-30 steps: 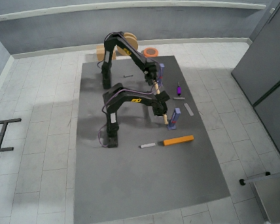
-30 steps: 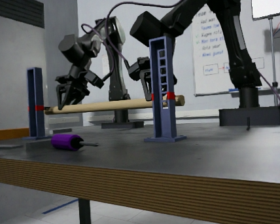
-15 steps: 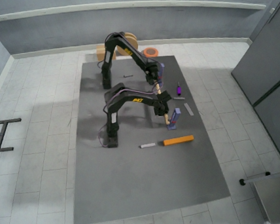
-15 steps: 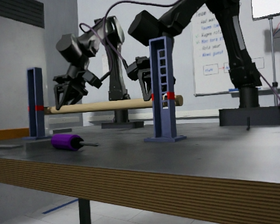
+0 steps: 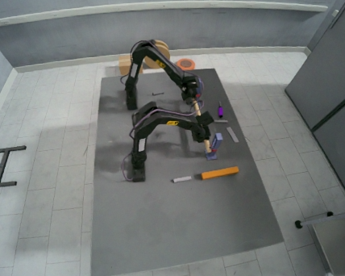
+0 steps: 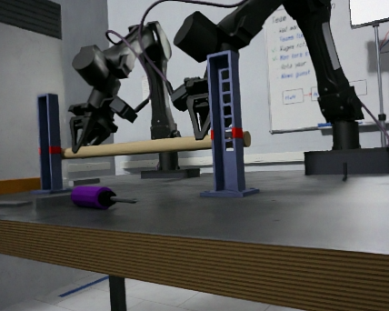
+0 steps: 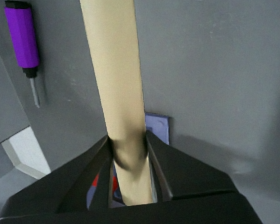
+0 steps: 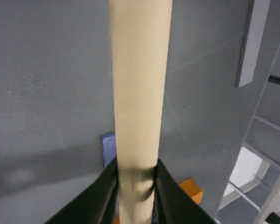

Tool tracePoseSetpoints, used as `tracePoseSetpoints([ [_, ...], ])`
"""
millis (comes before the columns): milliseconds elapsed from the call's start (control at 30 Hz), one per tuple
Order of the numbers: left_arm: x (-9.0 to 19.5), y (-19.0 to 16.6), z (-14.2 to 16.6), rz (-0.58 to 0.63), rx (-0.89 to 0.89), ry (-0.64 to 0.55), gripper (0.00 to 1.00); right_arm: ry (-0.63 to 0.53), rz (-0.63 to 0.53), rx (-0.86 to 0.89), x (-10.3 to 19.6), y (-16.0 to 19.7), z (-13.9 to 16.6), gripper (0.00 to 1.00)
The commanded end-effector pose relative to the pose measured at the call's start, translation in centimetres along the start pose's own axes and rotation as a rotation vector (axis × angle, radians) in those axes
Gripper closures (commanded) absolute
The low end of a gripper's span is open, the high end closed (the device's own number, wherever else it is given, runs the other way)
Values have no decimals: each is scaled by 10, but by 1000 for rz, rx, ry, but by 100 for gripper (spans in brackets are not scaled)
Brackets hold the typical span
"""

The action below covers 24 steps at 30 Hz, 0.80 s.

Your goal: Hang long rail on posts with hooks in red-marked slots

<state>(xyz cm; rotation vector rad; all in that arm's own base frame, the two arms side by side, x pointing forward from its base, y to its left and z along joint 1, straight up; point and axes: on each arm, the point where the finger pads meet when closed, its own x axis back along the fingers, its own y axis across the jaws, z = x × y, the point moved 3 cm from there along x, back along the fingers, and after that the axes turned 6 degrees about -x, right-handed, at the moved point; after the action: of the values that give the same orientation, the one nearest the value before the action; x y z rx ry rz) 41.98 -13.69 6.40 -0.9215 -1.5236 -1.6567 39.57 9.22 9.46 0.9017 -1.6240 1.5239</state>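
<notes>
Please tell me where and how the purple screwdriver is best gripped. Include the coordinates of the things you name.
I would grip the purple handle (image 5: 220, 111) (image 6: 89, 196) (image 7: 22, 37) around its middle, coming from above with fingers on its two long sides: it lies flat, and the handle is much thicker than the thin shaft (image 6: 124, 200) (image 7: 35, 92).

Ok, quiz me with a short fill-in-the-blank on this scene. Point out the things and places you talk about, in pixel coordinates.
The left claw (image 5: 195, 104) (image 6: 201, 136) (image 7: 128, 139) and right claw (image 5: 206, 140) (image 6: 75, 150) (image 8: 137, 164) both grip the ____.
The posts (image 5: 218, 141) (image 6: 233, 175) (image 7: 159, 125) (image 8: 109, 147) carry ____ marks.
The screwdriver (image 5: 220, 111) (image 6: 89, 196) (image 7: 22, 37) has a ____ handle.
The orange block (image 5: 220, 173) (image 6: 14, 185) (image 8: 192, 190) lies nearer the ____ arm.

rail; red; purple; right
</notes>
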Motion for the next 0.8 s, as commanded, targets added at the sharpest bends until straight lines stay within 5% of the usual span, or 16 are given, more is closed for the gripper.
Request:
tracePoseSetpoints([
  [0,5,18,1,-45,7,-2,81,-15,67,-4,9,-24,-1,81],
  [767,-5,16,1,-48,7,-3,81,-15,70,-4,0,-22,-1,81],
])
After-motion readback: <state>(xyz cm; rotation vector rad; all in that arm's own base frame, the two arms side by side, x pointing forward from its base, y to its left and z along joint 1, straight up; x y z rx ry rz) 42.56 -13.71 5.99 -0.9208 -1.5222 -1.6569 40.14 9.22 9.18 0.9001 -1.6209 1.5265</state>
